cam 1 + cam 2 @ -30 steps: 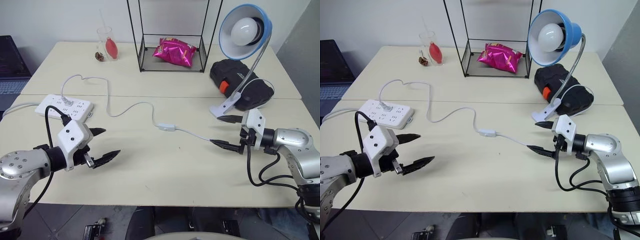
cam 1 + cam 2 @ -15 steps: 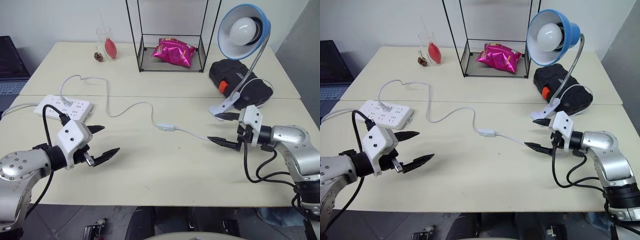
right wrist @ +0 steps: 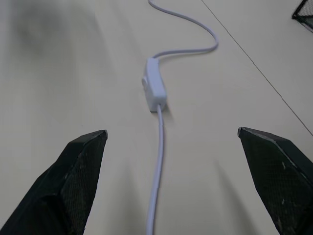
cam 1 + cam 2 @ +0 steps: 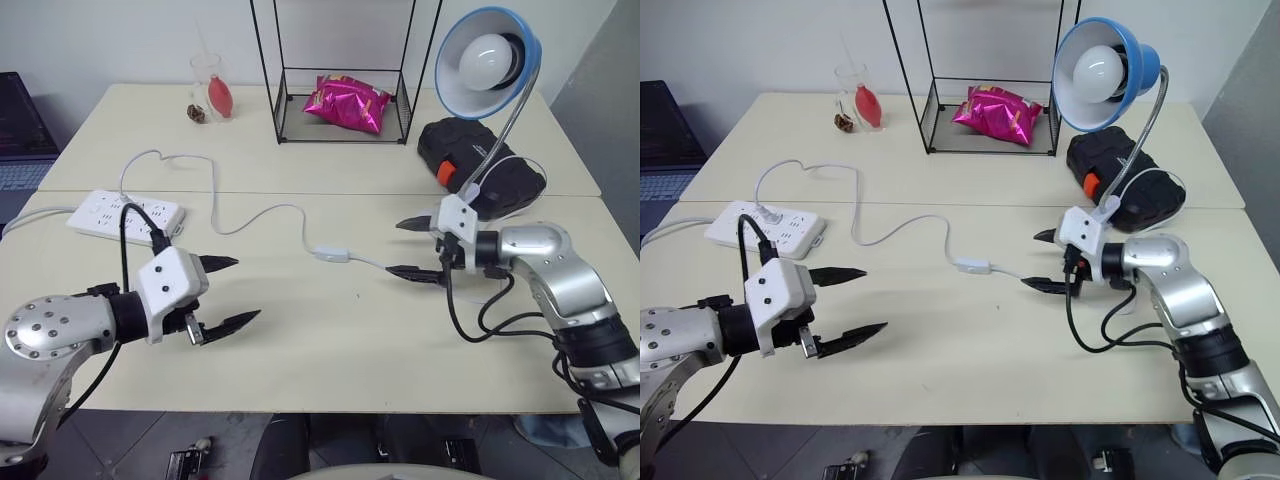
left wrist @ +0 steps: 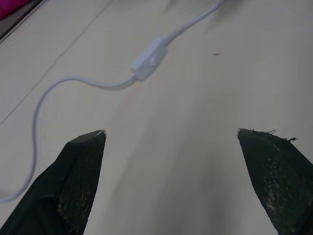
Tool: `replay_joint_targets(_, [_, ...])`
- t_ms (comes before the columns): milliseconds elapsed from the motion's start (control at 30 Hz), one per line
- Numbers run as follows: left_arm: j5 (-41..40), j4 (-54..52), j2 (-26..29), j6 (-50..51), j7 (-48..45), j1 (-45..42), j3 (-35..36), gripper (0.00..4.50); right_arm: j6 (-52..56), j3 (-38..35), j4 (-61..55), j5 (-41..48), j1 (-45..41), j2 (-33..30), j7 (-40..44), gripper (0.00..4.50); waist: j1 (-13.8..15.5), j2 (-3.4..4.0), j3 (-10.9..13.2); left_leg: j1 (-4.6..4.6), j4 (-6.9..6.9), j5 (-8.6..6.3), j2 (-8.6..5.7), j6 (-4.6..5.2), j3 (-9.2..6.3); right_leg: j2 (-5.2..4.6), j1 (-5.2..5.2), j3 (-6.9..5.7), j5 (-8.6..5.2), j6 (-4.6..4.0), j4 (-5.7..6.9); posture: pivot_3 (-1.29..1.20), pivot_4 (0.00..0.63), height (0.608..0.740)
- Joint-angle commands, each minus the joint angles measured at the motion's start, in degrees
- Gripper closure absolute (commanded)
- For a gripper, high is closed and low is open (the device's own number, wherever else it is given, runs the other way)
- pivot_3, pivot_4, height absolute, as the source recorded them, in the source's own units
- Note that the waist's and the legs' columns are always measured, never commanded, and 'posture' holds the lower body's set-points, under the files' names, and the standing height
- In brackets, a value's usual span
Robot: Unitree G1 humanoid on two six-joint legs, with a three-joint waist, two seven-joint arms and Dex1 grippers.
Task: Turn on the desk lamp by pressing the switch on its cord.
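White clamp base (image 4: 1102, 212) partly hidden behind wide-open right gripper (image 4: 1043, 261); left gripper (image 4: 853, 303) released.

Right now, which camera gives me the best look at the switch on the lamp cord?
The right wrist view: the switch lies close and centred between the open right gripper fingers, with the cord running toward the camera. The left wrist view shows it smaller and off to one side. Both eye views show it as a small white piece mid-table.

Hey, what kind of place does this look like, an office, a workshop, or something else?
Probably an indoor lab or office test bench: two pale beige tables pushed together against a white wall, a white multi-socket power strip, and a blue-rimmed clip lamp clamped to a black case.
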Motion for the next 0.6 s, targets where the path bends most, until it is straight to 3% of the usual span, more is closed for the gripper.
replay_joint_targets(33, [-1.1,-0.8,0.5,1.5,1.1,-2.3,0.6,0.02,0.4,2.2,3.7,-1.0,-4.7,3.1,1.7,0.0,0.0,0.0,0.0,0.01,-0.01,0.0,0.0,0.0,0.0,0.0,0.01,0.0,0.0,0.0,0.01,0.0,0.15,0.74])
replay_joint_targets(267, [-0.2,0.5,0.6,1.4,1.4,-3.4,0.2,0.02,-3.7,6.3,14.9,-5.3,-9.2,11.9,0.5,0.0,-0.5,-0.01,0.0,-0.06,-0.05,0.0,0.0,0.0,-0.01,0.03,-0.1,-0.01,0.0,-0.01,0.04,0.0,0.15,0.74])
replay_joint_targets(567, [0.6,0.5,0.7,1.1,1.5,-3.0,0.2,0.02,-9.0,6.6,26.6,-8.5,-12.9,17.0,0.4,0.0,-0.8,0.0,0.0,-0.16,-0.04,0.0,0.0,0.0,0.0,0.01,-0.24,-0.01,0.01,-0.01,0.08,0.0,0.15,0.74])
replay_joint_targets(600, [0.6,0.5,0.7,1.1,1.5,-3.0,0.3,0.0,-9.2,6.6,27.3,-8.6,-13.2,17.3,0.6,0.18,-0.9,0.0,0.0,-0.16,-0.04,0.0,0.0,0.0,-0.01,0.02,-0.24,-0.02,0.01,-0.01,0.08,0.0,0.15,0.74])
